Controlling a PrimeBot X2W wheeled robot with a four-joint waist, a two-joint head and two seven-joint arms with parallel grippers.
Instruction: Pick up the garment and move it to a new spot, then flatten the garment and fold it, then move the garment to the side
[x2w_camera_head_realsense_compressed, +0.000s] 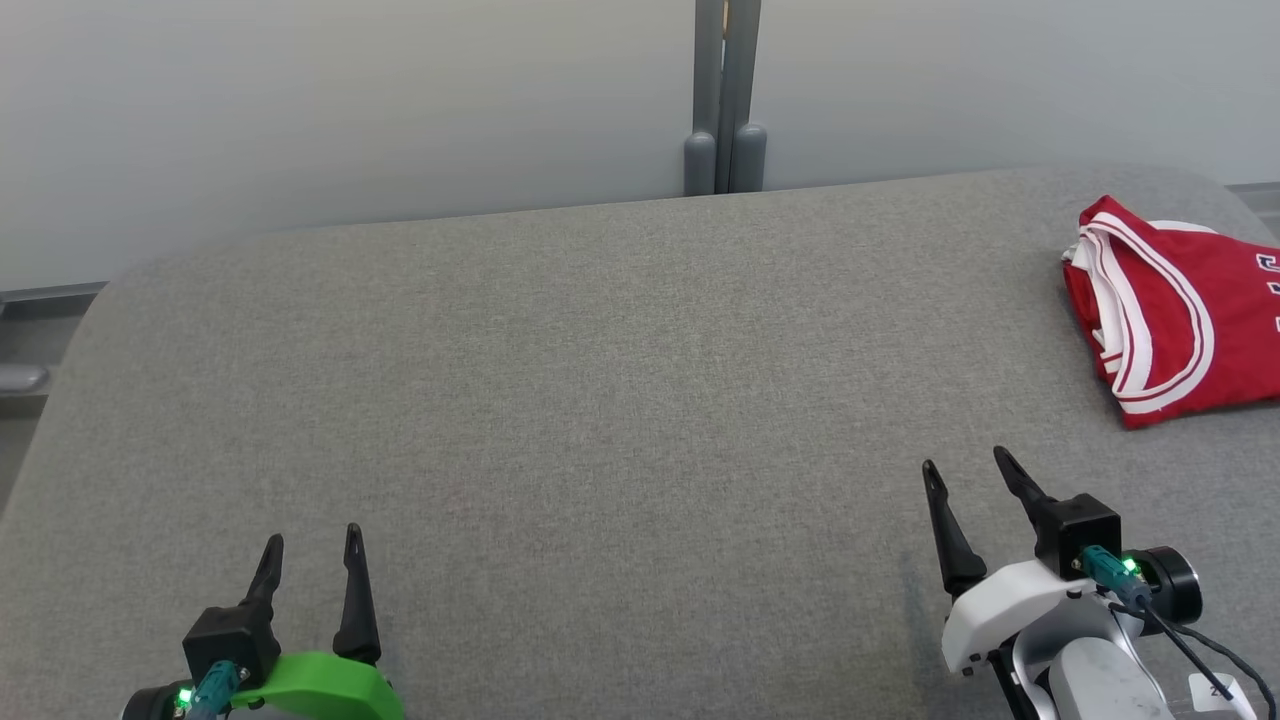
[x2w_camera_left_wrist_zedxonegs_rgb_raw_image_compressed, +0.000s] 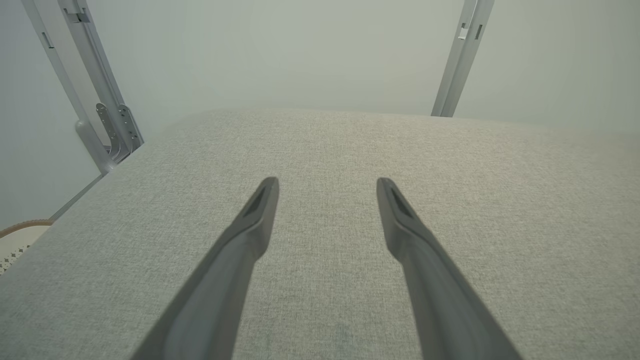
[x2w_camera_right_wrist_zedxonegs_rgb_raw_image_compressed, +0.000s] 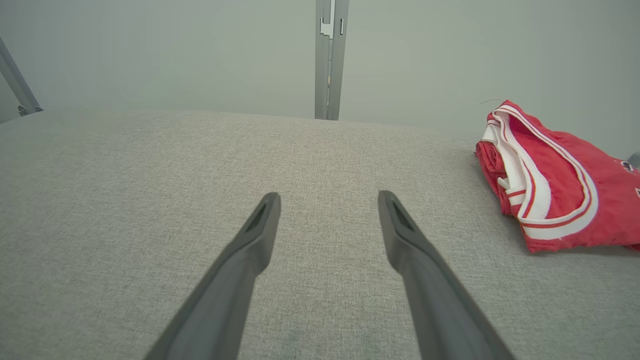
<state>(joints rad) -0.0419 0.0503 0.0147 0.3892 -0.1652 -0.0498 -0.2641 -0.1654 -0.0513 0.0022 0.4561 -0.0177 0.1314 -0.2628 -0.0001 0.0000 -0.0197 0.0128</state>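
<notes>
Jaws wide and empty on the left gripper (x2w_camera_head_realsense_compressed: 312, 535) and right gripper (x2w_camera_head_realsense_compressed: 965, 460), both over the grey padded table (x2w_camera_head_realsense_compressed: 600, 400), the folded red garment (x2w_camera_head_realsense_compressed: 1180, 310) lying at its far right edge, 2 grey posts (x2w_camera_head_realsense_compressed: 725, 100) behind.

The garment (x2w_camera_head_realsense_compressed: 1190, 330) was bright red with white-and-red striped trim. Table (x2w_camera_head_realsense_compressed: 600, 400) was plain heathered grey; left gripper (x2w_camera_head_realsense_compressed: 312, 537) had a lime green mount, right gripper (x2w_camera_head_realsense_compressed: 965, 460) a white one, both with black fingers (x2w_camera_head_realsense_compressed: 356, 600).
</notes>
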